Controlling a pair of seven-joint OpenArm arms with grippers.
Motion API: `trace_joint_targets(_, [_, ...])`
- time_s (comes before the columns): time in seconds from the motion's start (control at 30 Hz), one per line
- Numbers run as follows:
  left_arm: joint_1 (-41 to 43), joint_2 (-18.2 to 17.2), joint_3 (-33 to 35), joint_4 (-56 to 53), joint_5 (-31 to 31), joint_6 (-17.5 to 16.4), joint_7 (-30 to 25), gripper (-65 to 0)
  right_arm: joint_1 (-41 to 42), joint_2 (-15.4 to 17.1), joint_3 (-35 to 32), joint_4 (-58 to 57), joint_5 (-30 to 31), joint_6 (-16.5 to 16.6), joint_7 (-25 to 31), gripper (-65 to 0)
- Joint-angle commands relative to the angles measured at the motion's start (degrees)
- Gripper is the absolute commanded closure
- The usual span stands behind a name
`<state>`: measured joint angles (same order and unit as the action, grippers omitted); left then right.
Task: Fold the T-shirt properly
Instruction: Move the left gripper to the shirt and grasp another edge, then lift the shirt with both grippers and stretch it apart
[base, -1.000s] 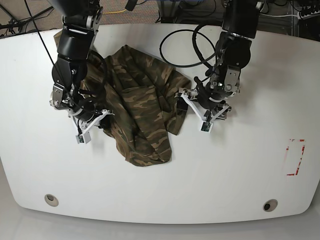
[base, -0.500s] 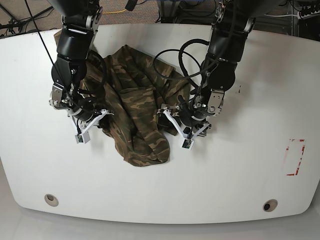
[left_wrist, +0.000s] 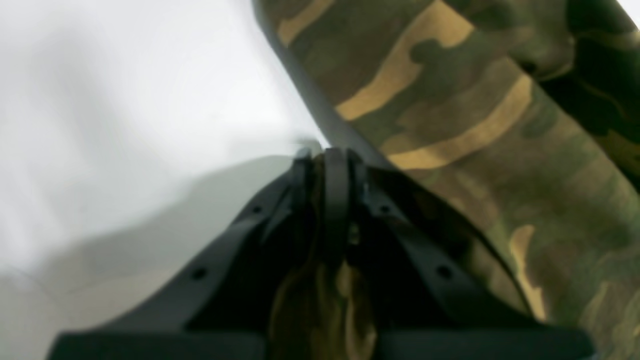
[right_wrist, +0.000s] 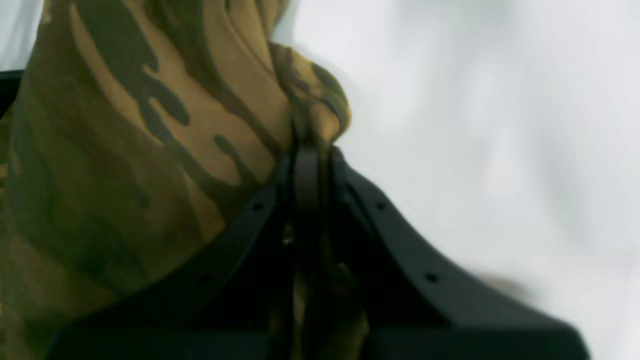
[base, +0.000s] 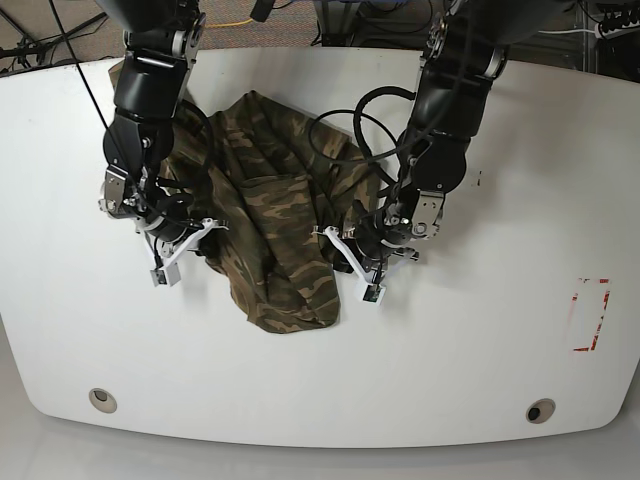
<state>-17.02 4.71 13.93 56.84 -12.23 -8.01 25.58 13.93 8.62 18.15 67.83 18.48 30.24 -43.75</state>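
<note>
Base view shows the soft camouflage T-shirt (base: 275, 220) of olive, dark brown and tan patches lying bunched on the white oval bench (base: 480, 340), left of the bench's middle and between the two arms. Its long axis runs from the far left, near the black upper links of the right arm, down toward the near edge, where a rounded fold of cloth ends the heap; the shirt is crumpled, with ridges running along that same line.

The right gripper (base: 172, 252), on this view's left, sits at the shirt's left border, its black fingers tilted down toward the bench. From the right wrist view, its black fingers (right_wrist: 306, 170) are pressed together with a gathered tuck of tan and olive cloth pinched between them, and the fabric rises away from the tips to the upper left.

The left gripper (base: 358, 268), on the view's right, is at the shirt's right border, low beside the lower fold. From the left wrist view, its black fingers (left_wrist: 336, 185) are closed on a strip of camouflage cloth that runs back between them, while the rest of the shirt spreads to the upper right over the pale bench.

A looped black cable (base: 345, 120) hangs from the left arm, partly over the shirt's far edge.
</note>
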Motion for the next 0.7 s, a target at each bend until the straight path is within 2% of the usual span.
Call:
trace_joint_targets(0.0, [0.5,-1.6,0.1,1.5,0.8,0.2,4.7,0.0,1.4,1.3,0.2,1.4,1.4,0.3,1.0,0.0])
trace_joint_targets(0.17, [4.0,-4.1,-1.1,10.1,0.8,0.2,7.4,0.0,1.1,1.5,0.3,5.3,1.3,0.2,0.4,0.0])
trace_joint_targets(0.37, [7.5,-6.6,-5.9,22.1,0.8,0.1,13.5,0.0,1.2,1.5,0.3,12.9,0.8,0.2,-5.0,0.0])
trace_joint_targets(0.43, [8.5,-8.4,-6.9,25.8,0.8,0.1,15.2,0.0,1.5,1.6,0.3,14.8,0.8,0.2,-5.8,0.0])
trace_joint_targets(0.6, [9.1,-10.8,-10.4,32.9,0.8,0.1,18.7,0.0,4.9,3.7,0.2,15.5,0.8,0.2,-6.1,0.0])
trace_joint_targets(0.67, [9.0,-12.1,-12.2,34.7,0.8,-1.0,21.1,0.0,6.1,4.4,0.2,15.5,0.8,0.2,-6.1,0.0])
